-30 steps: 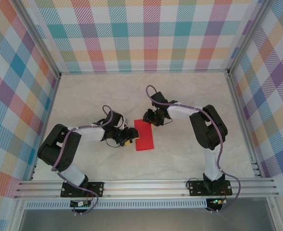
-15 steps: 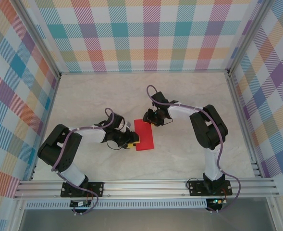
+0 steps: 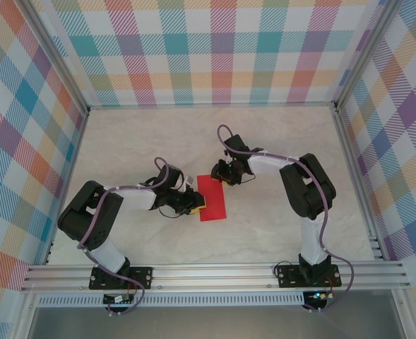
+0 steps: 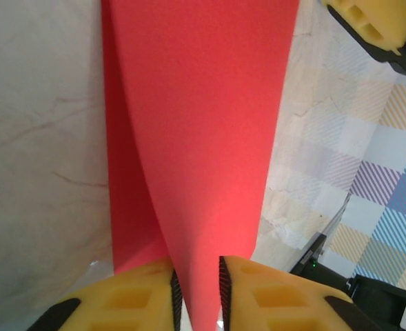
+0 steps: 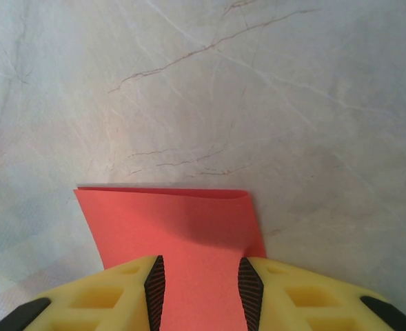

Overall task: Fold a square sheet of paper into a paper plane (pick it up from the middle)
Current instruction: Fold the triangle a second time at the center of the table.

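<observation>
Overhead view, left to right: the left gripper (image 3: 191, 203) meets the left long edge of the square sheet of paper (image 3: 212, 199), which lies folded into a red rectangle at mid-table (image 3: 278, 141). The right gripper (image 3: 224, 176) stands at the paper's far short edge.

Left wrist view: the jaws are nearly closed. The yellow fingers (image 4: 134, 300) are closing around a lifted upper layer of the paper (image 4: 203, 138), and the lower layer lies flat on the marble.

Right wrist view: the jaws are partly open, over the paper, with its short edge beyond the fingertips. The sheet passes beneath both fingers (image 5: 306, 296). Contact cannot be judged. One corner curls upward.
</observation>
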You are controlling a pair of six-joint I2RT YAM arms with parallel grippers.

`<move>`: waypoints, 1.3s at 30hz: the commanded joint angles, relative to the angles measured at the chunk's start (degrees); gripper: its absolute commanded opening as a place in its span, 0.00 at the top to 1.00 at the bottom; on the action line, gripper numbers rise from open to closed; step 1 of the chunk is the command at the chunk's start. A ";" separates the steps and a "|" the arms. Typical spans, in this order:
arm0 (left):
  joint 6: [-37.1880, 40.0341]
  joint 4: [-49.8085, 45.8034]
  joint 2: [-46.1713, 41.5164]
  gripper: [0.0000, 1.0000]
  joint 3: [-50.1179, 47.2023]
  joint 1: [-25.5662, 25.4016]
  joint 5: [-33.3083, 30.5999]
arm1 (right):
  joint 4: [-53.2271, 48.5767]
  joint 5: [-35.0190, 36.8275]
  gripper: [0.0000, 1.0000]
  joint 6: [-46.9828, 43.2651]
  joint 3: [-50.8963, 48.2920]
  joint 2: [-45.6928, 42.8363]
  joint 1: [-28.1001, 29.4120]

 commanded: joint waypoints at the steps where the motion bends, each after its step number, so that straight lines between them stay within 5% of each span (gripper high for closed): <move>1: -0.29 3.70 1.43 0.83 -0.68 -0.78 -2.18 | -1.14 1.17 0.62 0.39 -3.33 0.05 -0.06; 12: 5.67 -6.06 -0.89 0.97 1.94 -0.69 -7.78 | 1.70 5.36 0.59 -3.31 -10.55 -14.23 -0.01; 22: 12.18 -16.51 -4.80 0.99 6.83 0.01 -10.69 | 6.27 0.36 0.63 -5.30 -16.84 -18.36 0.66; 39: 10.76 -12.49 -2.20 0.98 8.49 -1.41 -9.15 | 7.51 1.14 0.71 -4.09 -19.78 -19.88 2.30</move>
